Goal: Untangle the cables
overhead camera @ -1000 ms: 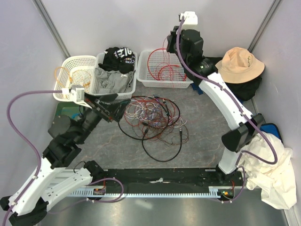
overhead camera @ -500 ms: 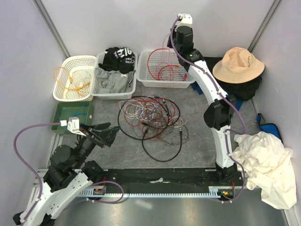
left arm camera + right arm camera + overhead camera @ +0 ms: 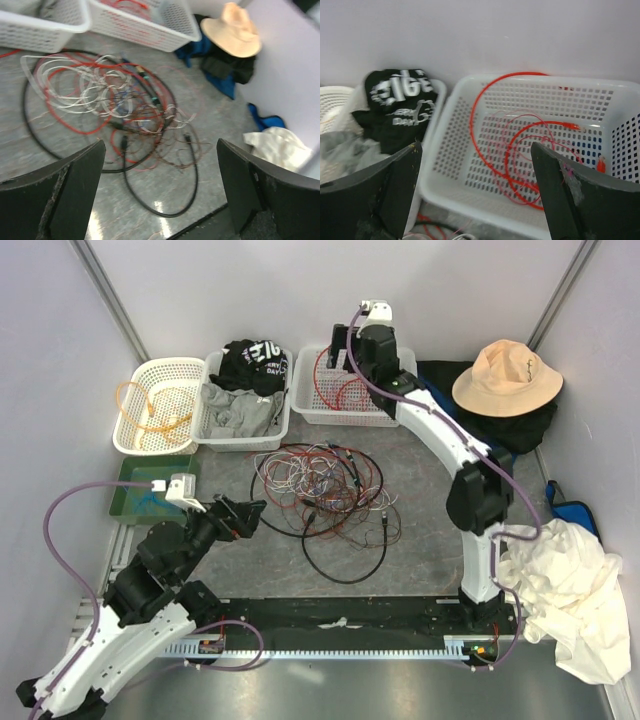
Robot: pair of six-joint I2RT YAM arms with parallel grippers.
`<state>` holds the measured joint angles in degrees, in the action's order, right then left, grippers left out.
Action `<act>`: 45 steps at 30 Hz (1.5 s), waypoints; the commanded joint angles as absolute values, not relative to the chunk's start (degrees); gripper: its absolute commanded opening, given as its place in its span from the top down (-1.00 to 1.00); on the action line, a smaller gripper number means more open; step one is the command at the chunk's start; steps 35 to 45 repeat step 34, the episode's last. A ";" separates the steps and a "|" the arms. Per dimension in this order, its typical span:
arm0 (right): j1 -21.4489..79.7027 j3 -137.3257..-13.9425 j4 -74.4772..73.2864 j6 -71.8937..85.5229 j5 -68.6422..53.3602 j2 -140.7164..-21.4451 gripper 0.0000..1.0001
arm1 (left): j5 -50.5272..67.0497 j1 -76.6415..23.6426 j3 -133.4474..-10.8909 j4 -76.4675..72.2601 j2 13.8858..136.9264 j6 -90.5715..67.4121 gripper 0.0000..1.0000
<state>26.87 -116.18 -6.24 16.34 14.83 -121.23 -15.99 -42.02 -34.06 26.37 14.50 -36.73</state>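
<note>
The cables (image 3: 325, 495) lie in a loose tangle of red, white and black loops on the grey table; the left wrist view shows the tangle (image 3: 110, 105) ahead of the fingers. More red cables (image 3: 345, 390) lie coiled in the white back basket (image 3: 445, 165), seen as red loops (image 3: 540, 165) by the right wrist. Orange cables (image 3: 150, 405) sit in the round left basket. My left gripper (image 3: 250, 515) (image 3: 160, 165) hovers open just left of the tangle, holding nothing. My right gripper (image 3: 342, 350) (image 3: 476, 165) hangs open above the back basket, empty.
A middle basket holds grey and black clothes (image 3: 240, 405). A green tray (image 3: 150, 495) lies at the left. A tan hat (image 3: 505, 375) on dark cloth sits back right, a white cloth (image 3: 575, 590) at the right. A black rail (image 3: 340, 625) runs along the near edge.
The right gripper has opened and swung left and lower over the red-cable basket. The left gripper drew back from the left baskets and now points at the tangle.
</note>
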 commanded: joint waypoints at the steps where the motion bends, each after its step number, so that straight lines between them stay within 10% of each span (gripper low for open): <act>1: 31.19 -106.99 1.41 18.10 17.40 -101.30 -0.96 | -24.51 -42.19 -41.04 32.77 18.54 -34.81 -0.99; 17: 51.40 -41.61 1.23 23.82 19.50 -54.33 -0.96 | -19.52 -42.10 -47.02 36.92 35.49 -38.84 -0.99; 45: 54.32 -24.88 -7.65 27.25 25.49 -36.04 -0.89 | -12.04 -42.19 -43.77 29.18 43.60 -39.73 -0.99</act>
